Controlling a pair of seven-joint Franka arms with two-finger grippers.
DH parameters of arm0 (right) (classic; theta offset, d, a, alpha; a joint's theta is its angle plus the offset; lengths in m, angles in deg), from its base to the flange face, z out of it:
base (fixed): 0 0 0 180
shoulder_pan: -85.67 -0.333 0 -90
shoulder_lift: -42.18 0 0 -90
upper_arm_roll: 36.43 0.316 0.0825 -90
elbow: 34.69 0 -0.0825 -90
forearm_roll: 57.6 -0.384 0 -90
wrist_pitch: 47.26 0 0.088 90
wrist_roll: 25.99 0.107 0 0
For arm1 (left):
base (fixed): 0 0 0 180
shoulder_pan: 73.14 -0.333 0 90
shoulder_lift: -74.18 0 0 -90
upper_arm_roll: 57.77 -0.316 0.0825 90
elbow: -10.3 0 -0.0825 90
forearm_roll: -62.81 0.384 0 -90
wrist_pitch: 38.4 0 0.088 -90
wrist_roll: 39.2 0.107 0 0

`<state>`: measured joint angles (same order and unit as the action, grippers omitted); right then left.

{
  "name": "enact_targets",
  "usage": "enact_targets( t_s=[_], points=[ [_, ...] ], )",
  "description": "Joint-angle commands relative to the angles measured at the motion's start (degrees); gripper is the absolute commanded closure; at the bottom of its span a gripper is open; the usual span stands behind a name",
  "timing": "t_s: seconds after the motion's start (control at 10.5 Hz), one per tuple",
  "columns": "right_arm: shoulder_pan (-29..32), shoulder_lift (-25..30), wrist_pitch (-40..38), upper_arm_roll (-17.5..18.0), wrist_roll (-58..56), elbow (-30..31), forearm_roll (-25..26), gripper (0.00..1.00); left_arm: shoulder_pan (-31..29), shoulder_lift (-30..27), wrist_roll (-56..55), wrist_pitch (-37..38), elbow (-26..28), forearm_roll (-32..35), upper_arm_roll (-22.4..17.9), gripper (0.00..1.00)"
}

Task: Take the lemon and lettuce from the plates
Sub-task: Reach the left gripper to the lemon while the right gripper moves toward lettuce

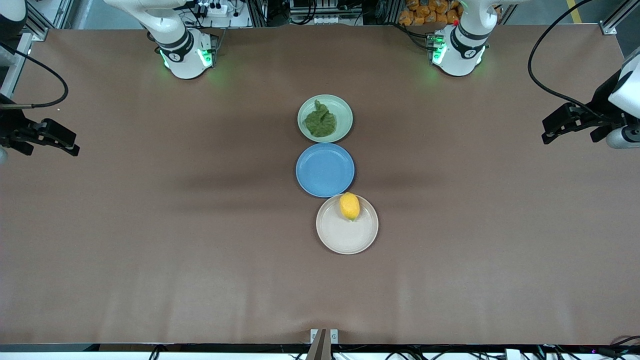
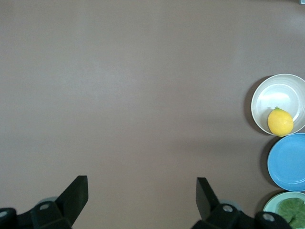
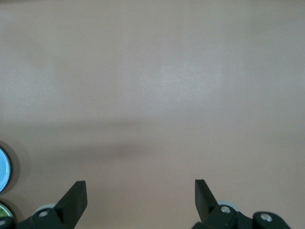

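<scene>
Left pincer (image 1: 550,131) and right pincer (image 1: 70,142) hover wide apart, fingers spread.

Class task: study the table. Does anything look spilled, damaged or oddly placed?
Nothing spilled or damaged. The lemon sits off-centre at the beige-white plate's rim beside the blue plate. The lettuce lies within the pale green plate.

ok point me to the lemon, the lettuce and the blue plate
lemon (image 1: 349,205), front view, middle of the yellow fruit
lettuce (image 1: 320,122), front view, centre of the wrinkly leaf
blue plate (image 1: 325,170), front view, bare middle of the plate
</scene>
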<state>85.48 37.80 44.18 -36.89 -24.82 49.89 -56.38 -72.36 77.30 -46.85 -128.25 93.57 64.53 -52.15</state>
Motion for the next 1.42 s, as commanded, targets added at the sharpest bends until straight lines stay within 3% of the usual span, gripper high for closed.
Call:
enact_targets(
  t_s=[0.0, 0.28, 1.04, 1.33],
  points=[
    [-0.34, -0.37, -0.47, -0.41, 0.06, -1.00, -0.69, 0.00, -0.25, -0.40, 0.89, 0.99, -0.30, 1.27, 0.36, 0.00],
    [-0.34, -0.37, -0.47, -0.41, 0.07, -1.00, -0.78, 0.00, 2.63, 3.45, 0.36, -1.01, -0.30, 0.13, 1.93, 0.00],
    [-0.95, -0.54, -1.00, -0.33, -0.55, -0.65, -1.13, 0.00, 21.09, 29.64, -26.07, -34.56, -1.62, -0.22, 2.47, 0.00],
    [-2.36, -0.81, -0.30, -0.33, 0.07, -0.91, -1.04, 0.00, 24.61, 35.62, -31.88, -40.31, -1.62, -0.22, 2.47, 0.02]
  ],
)
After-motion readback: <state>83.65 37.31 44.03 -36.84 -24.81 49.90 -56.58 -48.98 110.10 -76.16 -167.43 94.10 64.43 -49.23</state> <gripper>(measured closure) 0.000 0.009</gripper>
